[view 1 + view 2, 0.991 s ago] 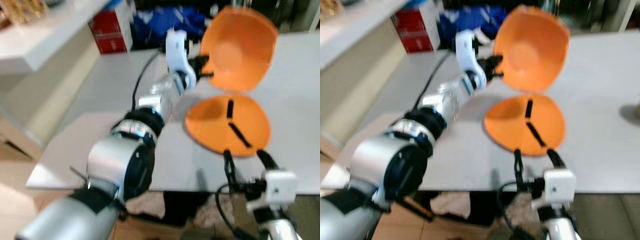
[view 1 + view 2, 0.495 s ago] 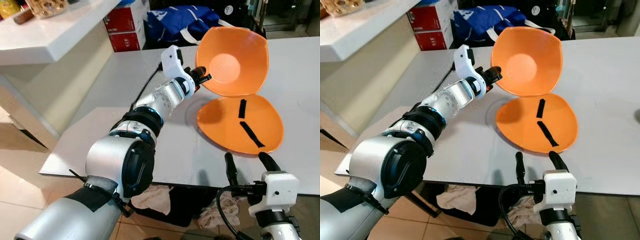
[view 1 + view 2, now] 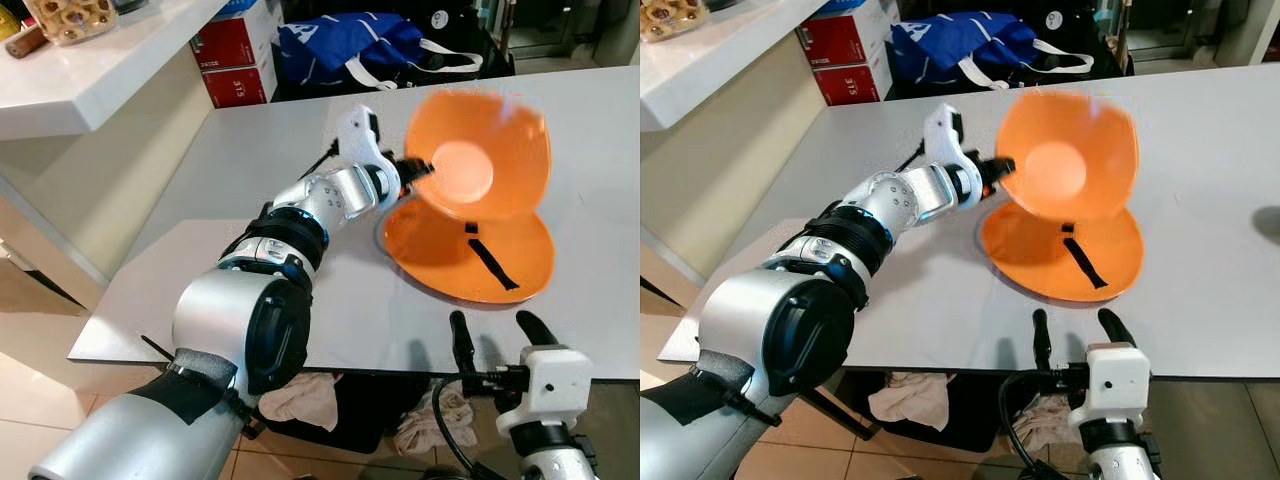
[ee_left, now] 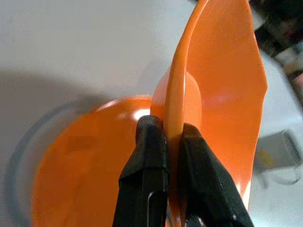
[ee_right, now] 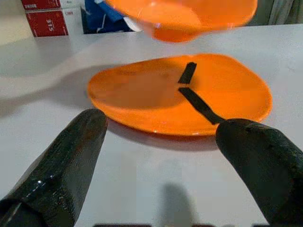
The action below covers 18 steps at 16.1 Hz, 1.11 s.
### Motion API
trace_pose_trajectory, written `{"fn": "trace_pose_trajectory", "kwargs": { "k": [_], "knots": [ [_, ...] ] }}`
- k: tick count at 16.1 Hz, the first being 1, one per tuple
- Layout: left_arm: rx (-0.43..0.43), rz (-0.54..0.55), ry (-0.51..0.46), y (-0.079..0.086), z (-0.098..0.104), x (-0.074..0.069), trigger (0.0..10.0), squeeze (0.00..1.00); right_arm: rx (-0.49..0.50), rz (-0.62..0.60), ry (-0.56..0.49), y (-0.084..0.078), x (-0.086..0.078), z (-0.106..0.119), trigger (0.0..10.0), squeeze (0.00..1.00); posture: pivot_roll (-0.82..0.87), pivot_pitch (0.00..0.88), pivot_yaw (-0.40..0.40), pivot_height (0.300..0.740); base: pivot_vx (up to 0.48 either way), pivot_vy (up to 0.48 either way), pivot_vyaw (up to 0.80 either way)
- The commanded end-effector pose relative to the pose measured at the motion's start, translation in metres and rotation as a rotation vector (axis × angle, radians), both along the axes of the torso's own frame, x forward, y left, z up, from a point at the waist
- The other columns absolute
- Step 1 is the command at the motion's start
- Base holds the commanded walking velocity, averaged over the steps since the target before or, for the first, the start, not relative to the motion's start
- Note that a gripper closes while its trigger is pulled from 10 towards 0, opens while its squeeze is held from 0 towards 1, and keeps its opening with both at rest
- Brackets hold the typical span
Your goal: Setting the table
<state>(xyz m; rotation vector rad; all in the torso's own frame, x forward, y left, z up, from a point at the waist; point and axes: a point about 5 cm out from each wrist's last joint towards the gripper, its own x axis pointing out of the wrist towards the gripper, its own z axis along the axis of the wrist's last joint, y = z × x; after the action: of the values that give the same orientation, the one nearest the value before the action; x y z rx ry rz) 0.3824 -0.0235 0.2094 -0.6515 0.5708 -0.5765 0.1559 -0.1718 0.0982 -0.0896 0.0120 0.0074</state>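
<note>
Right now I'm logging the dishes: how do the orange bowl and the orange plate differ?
The orange bowl is deep and held tilted in the air by the left gripper on its rim; the orange plate is shallow and lies flat on the table. The plate carries black strips; none show on the bowl. Both are orange.

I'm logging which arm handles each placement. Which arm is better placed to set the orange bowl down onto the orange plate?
Left, most likely. The left gripper is already shut on the rim of the orange bowl, holding it tilted just above the orange plate. The right gripper is open and holds nothing, at the near table edge.
</note>
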Motion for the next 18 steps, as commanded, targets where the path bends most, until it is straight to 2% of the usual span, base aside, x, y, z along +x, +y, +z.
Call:
{"fn": "trace_pose_trajectory", "kwargs": {
  "k": [1, 7, 11, 12, 13, 16, 17, 18],
  "knots": [
    [-0.003, -0.179, 0.036, -0.06, -0.006, -0.036, 0.0, 0.0, 0.0, -0.012, 0.008, -0.001, -0.003, -0.003, 10.0, 0.0, -0.24, 0.0, 0.21, 0.74, 0.0, 0.0, 0.0],
    [0.032, -0.222, 0.105, -0.05, -0.016, -0.039, 0.0, 0.0, 0.012, -0.009, 0.017, 0.001, -0.002, -0.01, 10.0, 0.0, -0.21, 0.0, 0.208, 0.74, 0.0, 0.0, 0.0],
    [0.042, -0.19, 0.091, -0.043, -0.024, -0.036, 0.0, 0.0, 0.015, 0.0, 0.018, 0.007, -0.003, -0.013, 10.0, 0.0, -0.21, 0.0, 0.204, 0.74, 0.0, 0.0, 0.0],
    [0.058, -0.152, 0.111, -0.038, -0.03, -0.034, 8.9, 0.0, 0.013, 0.0, 0.022, 0.007, -0.005, -0.012, 10.0, 0.0, -0.22, 0.0, 0.2, 0.74, 0.0, 0.0, 0.0],
    [0.063, -0.137, 0.108, -0.037, -0.032, -0.033, 10.0, 0.0, 0.012, 0.0, 0.026, 0.007, -0.006, -0.012, 10.0, 0.0, -0.22, 0.0, 0.196, 0.74, 0.0, 0.0, 0.0],
    [0.039, -0.112, 0.158, -0.036, -0.042, -0.036, 10.0, 0.0, 0.001, 0.008, 0.033, 0.002, -0.008, -0.006, 10.0, 0.0, -0.23, 0.0, 0.179, 0.74, 0.0, 0.0, 0.0],
    [0.043, -0.102, 0.166, -0.036, -0.046, -0.037, 10.0, 1.0, -0.004, 0.012, 0.036, 0.0, -0.009, -0.005, 10.0, 0.0, -0.23, 0.0, 0.176, 0.74, 0.0, 0.0, 0.0],
    [0.046, -0.096, 0.168, -0.036, -0.048, -0.037, 10.0, 1.0, -0.006, 0.012, 0.036, 0.0, -0.009, -0.004, 10.0, 0.0, -0.24, 0.0, 0.175, 0.74, 0.0, 0.0, 0.0]
  ]
}}
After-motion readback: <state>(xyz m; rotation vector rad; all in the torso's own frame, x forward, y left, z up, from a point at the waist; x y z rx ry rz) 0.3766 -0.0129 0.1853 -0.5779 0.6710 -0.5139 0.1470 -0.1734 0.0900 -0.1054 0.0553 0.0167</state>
